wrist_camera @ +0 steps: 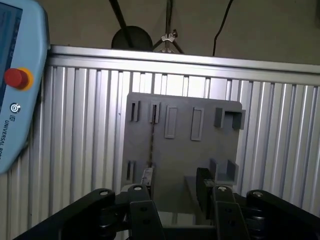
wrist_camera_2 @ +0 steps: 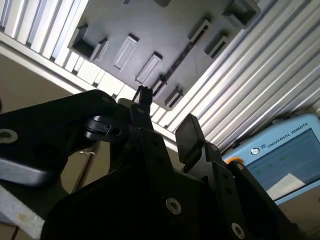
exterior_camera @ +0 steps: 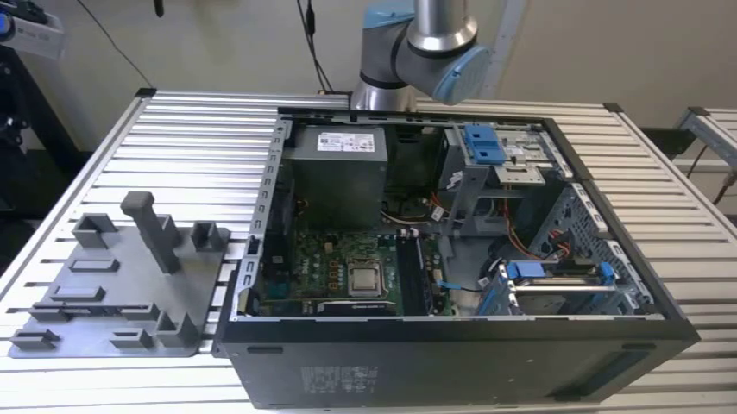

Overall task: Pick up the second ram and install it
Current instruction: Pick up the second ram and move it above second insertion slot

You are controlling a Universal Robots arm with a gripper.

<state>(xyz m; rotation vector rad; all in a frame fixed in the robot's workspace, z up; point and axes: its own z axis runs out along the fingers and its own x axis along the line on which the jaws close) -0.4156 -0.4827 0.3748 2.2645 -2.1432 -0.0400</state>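
Second ram, a long, narrow dark circuit-board stick, is in the flat grey plastic holder tray. In both wrist views it shows as a thin dark line running along one of the tray's slots, and in the second wrist view the ram lies edge-on among the tray's raised blocks. The black two-fingered claw hangs above the tray, clear of it. Its fingers stand well apart with an open gap between them, and nothing is gripped or touched. The second wrist view shows the same claw from closer, with one blunt finger pad facing across the empty gap. Past the claw is a light-blue control tablet with a red button, near the ribbed aluminium table. In the exterior view the tray rests on that table, with a grey upright post rising from it. It is just beside an open black computer case, on the exterior view's left of it. Inside the case are a green motherboard and a square silver processor. The silver and blue robot arm rises behind the far side of the case.
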